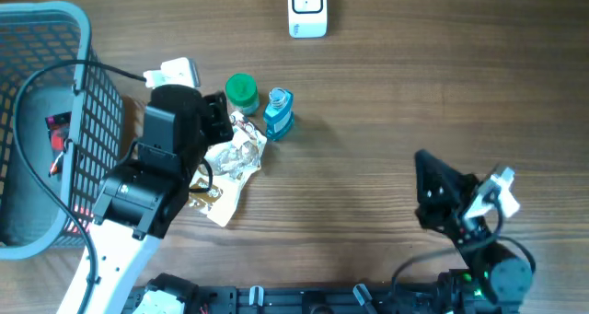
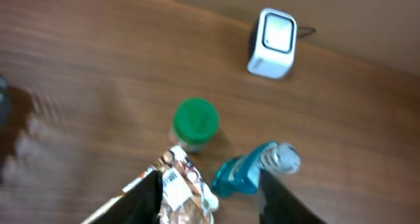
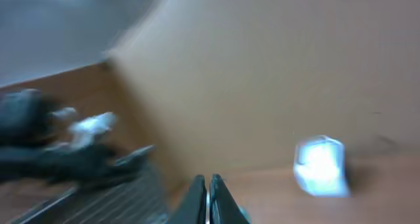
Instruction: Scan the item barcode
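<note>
A crumpled foil snack packet (image 1: 235, 157) lies on the wooden table under my left gripper (image 1: 221, 116). In the left wrist view the jaws of the left gripper (image 2: 209, 179) stand apart. The packet (image 2: 190, 194) lies well below them, its white barcode label (image 2: 174, 180) facing up. A blue bottle (image 2: 246, 171) lies beside the packet. The white scanner (image 1: 307, 8) stands at the far edge, also in the left wrist view (image 2: 272, 43). My right gripper (image 3: 210, 181) is shut on nothing, raised at the lower right (image 1: 423, 162).
A green-capped jar (image 1: 242, 91) stands next to the blue bottle (image 1: 279, 111). A blue mesh basket (image 1: 92, 148) takes up the left side, with a red item (image 1: 57, 121) inside. My white left wrist camera is by the basket.
</note>
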You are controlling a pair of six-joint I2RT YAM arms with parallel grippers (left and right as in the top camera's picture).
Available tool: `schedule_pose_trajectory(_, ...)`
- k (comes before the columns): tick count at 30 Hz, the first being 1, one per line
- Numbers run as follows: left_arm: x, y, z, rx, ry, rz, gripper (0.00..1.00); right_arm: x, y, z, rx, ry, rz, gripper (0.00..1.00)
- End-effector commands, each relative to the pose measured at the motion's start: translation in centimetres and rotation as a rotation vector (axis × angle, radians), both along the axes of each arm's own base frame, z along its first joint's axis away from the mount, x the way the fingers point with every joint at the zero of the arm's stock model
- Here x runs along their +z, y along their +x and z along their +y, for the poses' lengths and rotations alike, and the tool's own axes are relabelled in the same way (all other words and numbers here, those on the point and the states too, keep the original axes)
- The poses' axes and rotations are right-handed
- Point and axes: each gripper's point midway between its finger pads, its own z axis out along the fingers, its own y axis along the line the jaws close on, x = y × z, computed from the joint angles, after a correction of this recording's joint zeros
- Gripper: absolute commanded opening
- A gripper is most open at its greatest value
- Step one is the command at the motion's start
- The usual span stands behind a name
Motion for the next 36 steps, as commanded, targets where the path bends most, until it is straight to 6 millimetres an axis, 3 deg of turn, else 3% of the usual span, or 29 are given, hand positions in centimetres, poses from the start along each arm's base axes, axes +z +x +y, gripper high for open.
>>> schedule_pose_trajectory(1,1.7,0.6,1.3,0.066,0.028,-0.066,0.49,1.0,-5.1,4.0,0.312,-0.108,-0.106,0.05)
schedule_pose_trajectory(3,2.1,0.9,1.6,0.085,0.033,-0.088,0.54,0.9,-7.7,5.4,0.425,-0.209,-0.189,0.05)
schedule_pose_trajectory(5,2.4,1.0,1.6,0.09,0.032,-0.098,0.57,-1.4,-9.7,6.8,0.562,-0.347,-0.196,0.04)
schedule_pose_trajectory(7,2.3,1.0,1.6,0.09,0.032,-0.098,0.85,-3.4,-10.3,7.2,0.64,-0.419,-0.171,0.05)
schedule_pose_trajectory(9,2.3,1.0,1.6,0.09,0.032,-0.097,0.98,-5.1,-9.3,7.2,0.635,-0.447,-0.14,0.04)
schedule_pose_trajectory(12,2.3,1.0,1.6,0.09,0.032,-0.097,1.0,-7.0,-9.5,7.4,0.674,-0.536,-0.216,0.05)
schedule_pose_trajectory(14,2.3,0.9,1.6,0.09,0.033,-0.095,1.0,-7.1,-10.4,7.5,0.724,-0.565,-0.26,0.05)
schedule_pose_trajectory(17,2.2,0.9,1.7,0.09,0.034,-0.092,1.0,-6.0,-11.8,7.5,0.782,-0.579,-0.271,0.05)
schedule_pose_trajectory(20,2.2,0.9,1.7,0.09,0.034,-0.092,1.0,-5.1,-13.7,7.5,0.783,-0.669,-0.405,0.05)
schedule_pose_trajectory(28,2.2,0.9,1.7,0.089,0.035,-0.09,1.0,-4.3,-13.6,7.6,0.739,-0.678,-0.466,0.05)
schedule_pose_trajectory(29,2.1,0.9,1.6,0.089,0.036,-0.089,0.91,-4.3,-13.5,7.6,0.738,-0.678,-0.467,0.05)
schedule_pose_trajectory(30,2.1,0.9,1.7,0.089,0.036,-0.086,0.16,-4.2,-13.5,7.6,0.738,-0.678,-0.468,0.05)
schedule_pose_trajectory(31,2.0,0.9,1.7,0.091,0.034,-0.085,0.04,-4.2,-13.5,7.6,0.738,-0.678,-0.467,0.05)
schedule_pose_trajectory(36,2.0,0.9,1.7,0.091,0.034,-0.085,0.04,-4.2,-13.5,7.6,0.738,-0.678,-0.466,0.05)
